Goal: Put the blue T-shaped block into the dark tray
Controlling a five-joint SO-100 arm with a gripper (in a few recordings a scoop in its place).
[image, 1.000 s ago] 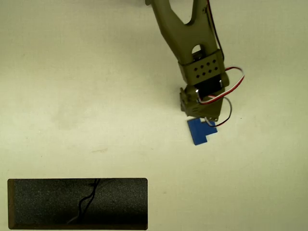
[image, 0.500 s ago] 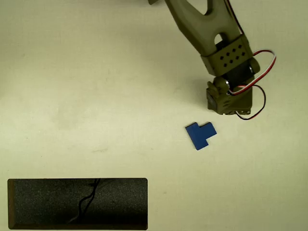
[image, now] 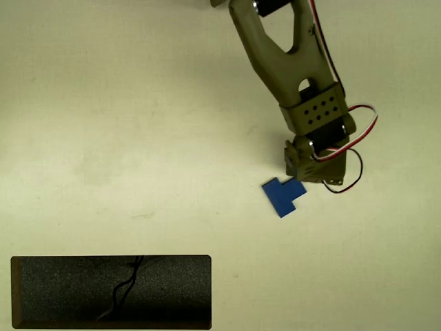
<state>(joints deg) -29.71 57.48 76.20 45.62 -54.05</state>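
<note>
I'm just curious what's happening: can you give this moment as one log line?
gripper: above block's edge, jaws hidden | blue T-shaped block: flat on table | dark tray: without block

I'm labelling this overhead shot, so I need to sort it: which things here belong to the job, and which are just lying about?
Job:
- blue T-shaped block, flat on the table, outside the tray
- dark tray, lower left
- gripper, just above the block; open or shut unclear

Lying about:
- thin dark cable across the tray
</note>
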